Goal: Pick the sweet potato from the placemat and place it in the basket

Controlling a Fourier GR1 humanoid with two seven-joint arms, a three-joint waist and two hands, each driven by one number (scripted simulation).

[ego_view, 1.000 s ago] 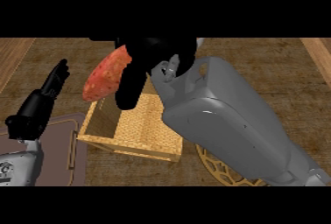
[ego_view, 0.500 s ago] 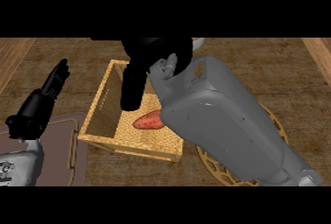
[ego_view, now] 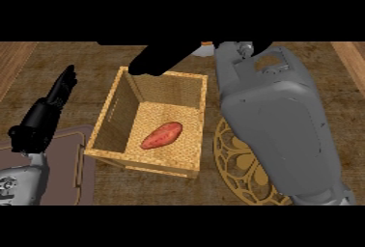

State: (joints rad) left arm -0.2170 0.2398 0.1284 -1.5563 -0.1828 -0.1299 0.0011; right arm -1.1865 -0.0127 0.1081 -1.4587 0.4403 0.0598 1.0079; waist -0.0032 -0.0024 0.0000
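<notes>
The sweet potato (ego_view: 161, 135) lies on the floor of the basket (ego_view: 114, 113), near its middle, touching no wall that can be made out. Its long axis runs on a diagonal, from the near-left up toward the far-right, with the fatter end at the far-right and the narrower tip pointing near-left.

The right hand (ego_view: 162, 59) hangs above the basket's far rim, so the sweet potato sits below and nearer than its fingers, well apart from them. Those fingers look straight and relaxed, holding nothing. This is the nearer hand; its grey forearm runs down the right side, over a round gold trivet (ego_view: 246, 164) on the table (ego_view: 64, 55).

The left hand (ego_view: 44, 113) rests at the left, fingers straight and pointing up, beside the basket and above the placemat (ego_view: 68, 169).

By the look of it, the placing is done, and the remaining move is only to draw the right hand clear.
</notes>
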